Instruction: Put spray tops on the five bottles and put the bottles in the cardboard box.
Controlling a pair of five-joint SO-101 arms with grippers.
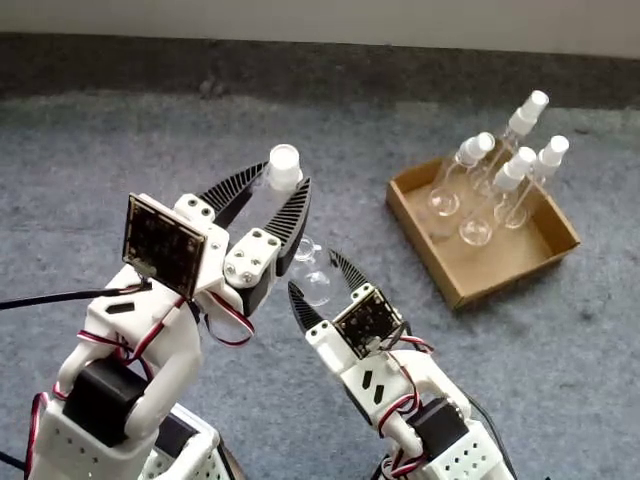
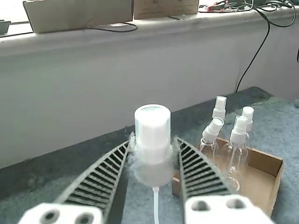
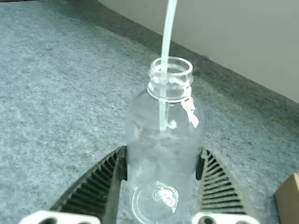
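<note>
White spray top (image 2: 152, 135) sits gripped in left claw (image 2: 153, 144); its tube (image 3: 164, 70) enters the bottle (image 3: 163, 140) clamped by right claw (image 3: 162, 156).

No legible text on bottles (image 1: 460, 172), cardboard box (image 1: 525, 255); nothing readable elsewhere.

We're in what looks like a robotics lab or a maker's workshop. There's grey felt matting (image 1: 100, 160) over the table and bare red-and-white servo wires (image 1: 232, 318) looping off the arms. Black cables (image 2: 257, 46) trail down a white ledge (image 2: 140, 35), and cardboard boxes (image 2: 79, 14) are parked along it.
</note>
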